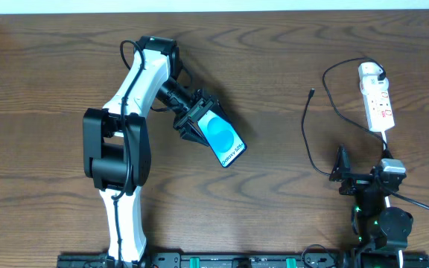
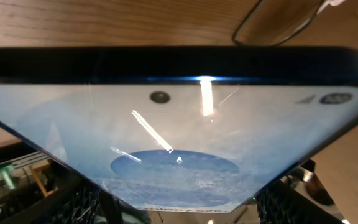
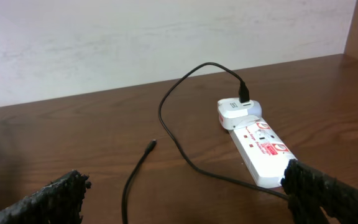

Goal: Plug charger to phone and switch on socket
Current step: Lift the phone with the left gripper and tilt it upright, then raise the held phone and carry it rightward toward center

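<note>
Wooden table (image 1: pixel 43 67), phone (image 1: pixel 223 138) hiding left gripper (image 1: pixel 197 122), charger (image 1: pixel 304 128) barely traceable

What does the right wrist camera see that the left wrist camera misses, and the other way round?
Only the right wrist view shows the white socket with the plug seated at its far end, the loose connector tip lying on the table, and the right gripper, open and empty. Only the left wrist view shows the phone, filling the frame, held in the left gripper. Both show the wooden table. The charger cable is probably the thin dark curve atop the left wrist view.
</note>
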